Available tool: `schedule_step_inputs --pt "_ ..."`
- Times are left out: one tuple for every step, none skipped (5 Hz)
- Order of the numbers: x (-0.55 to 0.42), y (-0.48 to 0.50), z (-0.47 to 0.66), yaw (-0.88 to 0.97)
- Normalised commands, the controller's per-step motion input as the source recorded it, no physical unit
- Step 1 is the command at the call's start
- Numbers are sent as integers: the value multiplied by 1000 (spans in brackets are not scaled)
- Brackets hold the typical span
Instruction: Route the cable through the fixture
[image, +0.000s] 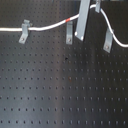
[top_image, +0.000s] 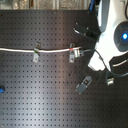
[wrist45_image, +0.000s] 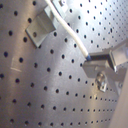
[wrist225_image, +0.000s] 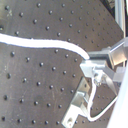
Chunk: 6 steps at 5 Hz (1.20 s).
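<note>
Pinching the cable tight, the fingers hold it taut over the table; it lies across two clips, so the middle clip looks next.

From my station the worktop reads black, covered in a regular grid of small dark holes in both exterior views. The cable is white, with a short red band showing in the first exterior view. I see three clips in dull grey metal; the slim upright gripper part is the same grey. The arm is white with a glowing blue light in the second exterior view. A small blue object sits at the second exterior view's left edge. The pincer looks grey-silver in both wrist views.
</note>
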Motion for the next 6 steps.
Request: schedule_step_inputs --pt "274 447 177 0" --pt "342 302 236 11" --pt "335 125 276 0" --pt "313 -20 324 0" --pt "211 -129 235 -91" --pt "-116 -255 20 -243"
